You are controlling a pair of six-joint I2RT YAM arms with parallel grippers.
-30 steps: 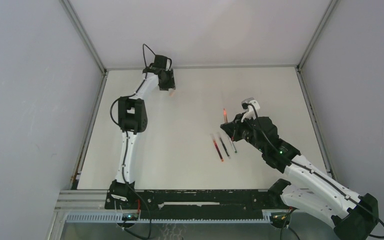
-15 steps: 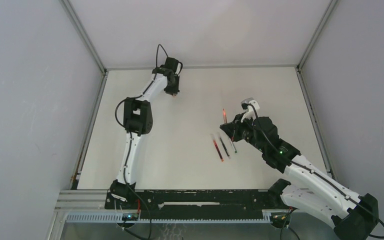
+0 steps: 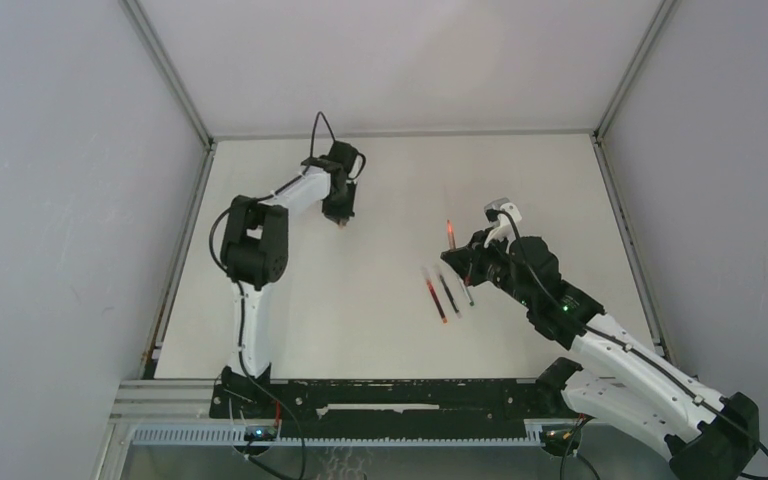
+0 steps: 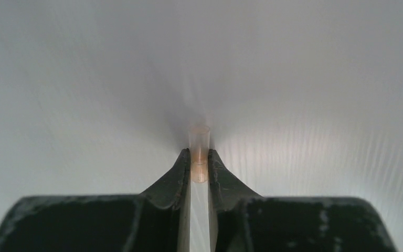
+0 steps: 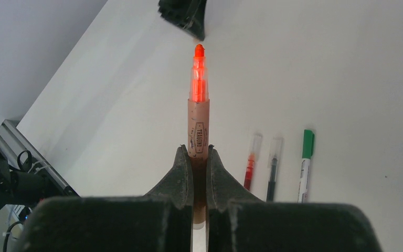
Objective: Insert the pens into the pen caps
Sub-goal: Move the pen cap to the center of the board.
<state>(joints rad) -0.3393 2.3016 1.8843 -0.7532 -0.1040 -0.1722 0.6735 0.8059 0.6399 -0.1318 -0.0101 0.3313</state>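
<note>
Swung inward moments ago, the left pincer (image 4: 199, 157) pinches a short clear plastic tube cap (image 4: 199, 137). Right pincer (image 5: 199, 153) grips a red-tipped, tan-barrelled stick pen (image 5: 198, 107).

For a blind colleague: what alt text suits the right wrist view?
The right gripper clamps a red pen, its bare tip pointing away. Three more pens, red, black and green, lie side by side on the white table.

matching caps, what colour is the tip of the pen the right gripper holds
Orange-red; the pen shows best in the right wrist view.
</note>
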